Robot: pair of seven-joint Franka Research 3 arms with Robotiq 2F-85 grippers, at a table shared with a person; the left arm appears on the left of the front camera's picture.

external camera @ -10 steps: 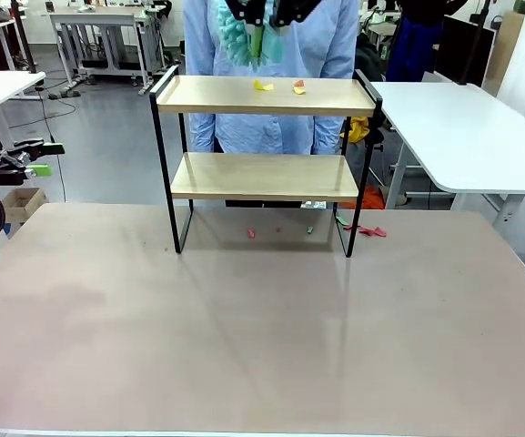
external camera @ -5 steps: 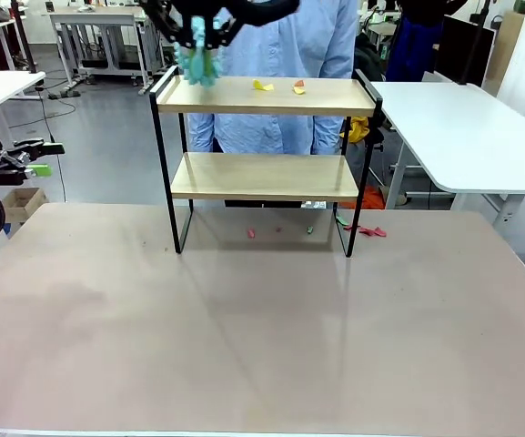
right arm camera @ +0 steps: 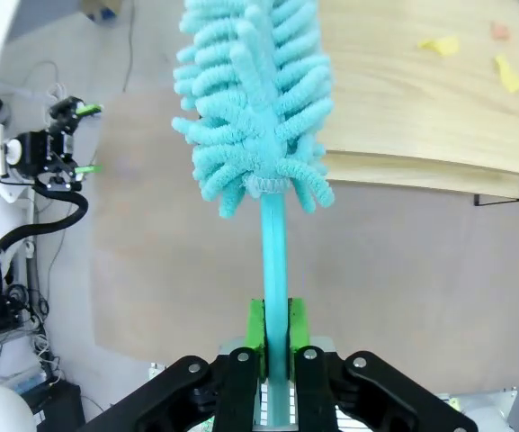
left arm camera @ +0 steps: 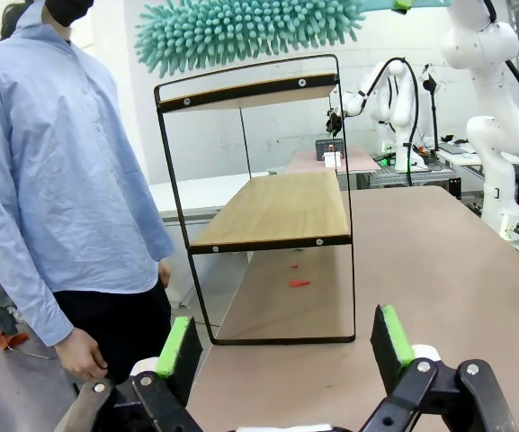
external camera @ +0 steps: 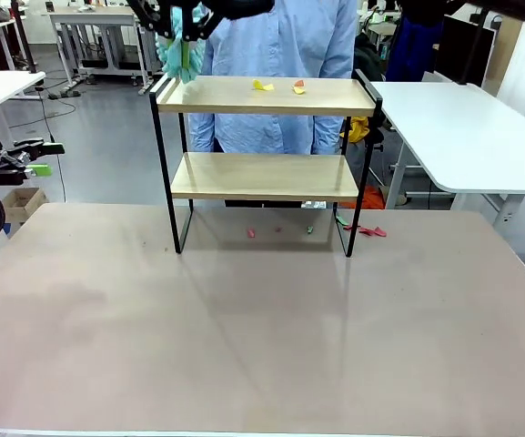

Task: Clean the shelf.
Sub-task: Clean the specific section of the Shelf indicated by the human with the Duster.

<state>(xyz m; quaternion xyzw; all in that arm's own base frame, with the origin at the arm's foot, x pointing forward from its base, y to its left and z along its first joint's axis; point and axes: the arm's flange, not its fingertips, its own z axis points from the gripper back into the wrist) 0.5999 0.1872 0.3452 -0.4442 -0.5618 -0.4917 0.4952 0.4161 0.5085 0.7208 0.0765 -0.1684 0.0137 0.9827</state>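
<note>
Right gripper (right arm camera: 275,340) jaws clamped on duster (right arm camera: 257,108) handle. Head beyond jaws, at end of shelf (right arm camera: 403,108) top board. You: lower head onto board, sweep toward scraps (right arm camera: 441,43), keep clear of frame rail. Left gripper (left arm camera: 281,346) jaws wide, empty, shelf well ahead.

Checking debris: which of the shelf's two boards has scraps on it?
The top board, carrying a yellow scrap and an orange scrap; the lower board shows none.

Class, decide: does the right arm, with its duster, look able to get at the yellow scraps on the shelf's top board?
Probably yes: the duster hangs at the board's left end, and nothing stands between it and the scraps.
</note>
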